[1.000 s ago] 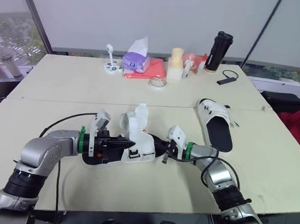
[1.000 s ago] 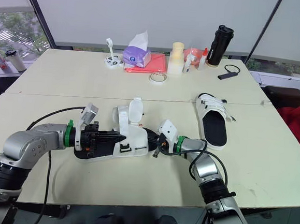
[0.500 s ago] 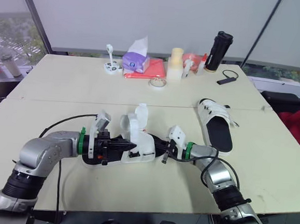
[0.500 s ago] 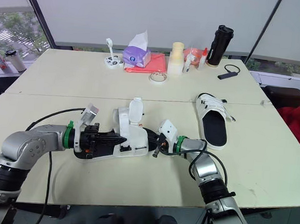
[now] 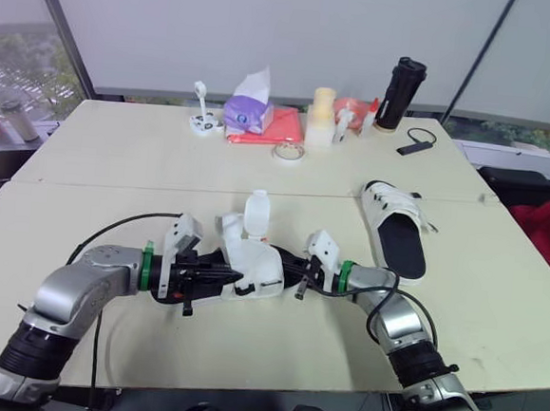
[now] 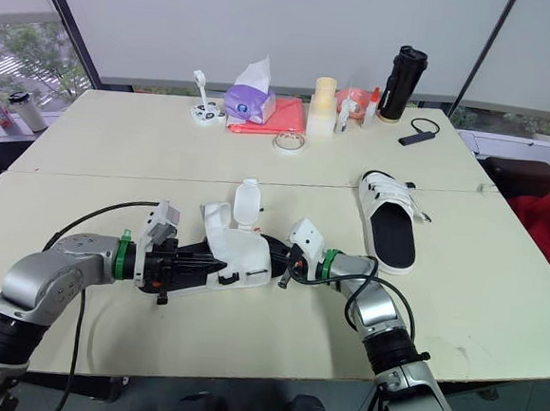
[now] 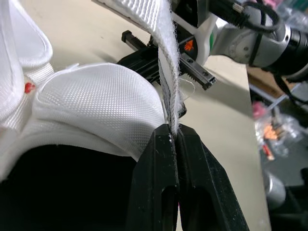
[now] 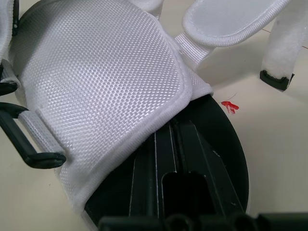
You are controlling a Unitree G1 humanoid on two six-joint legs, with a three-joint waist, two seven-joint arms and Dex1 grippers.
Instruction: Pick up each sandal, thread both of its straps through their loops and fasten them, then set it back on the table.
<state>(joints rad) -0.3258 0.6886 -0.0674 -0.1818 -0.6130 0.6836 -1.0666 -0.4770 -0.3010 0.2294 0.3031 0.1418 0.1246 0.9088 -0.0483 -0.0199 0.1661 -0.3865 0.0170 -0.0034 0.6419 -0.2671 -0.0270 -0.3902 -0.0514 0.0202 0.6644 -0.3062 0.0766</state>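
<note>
Both forearms lie low with elbows bent, pointing inward at the sandal (image 5: 257, 265) from opposite ends. The left claw (image 7: 173, 131) is pinched tight on its white strap (image 7: 168, 72). The right claw (image 5: 284, 261) meets the sandal's other end.

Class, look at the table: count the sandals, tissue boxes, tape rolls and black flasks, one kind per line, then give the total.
Sandals: 2
Tissue boxes: 1
Tape rolls: 1
Black flasks: 1
Total: 5
</note>
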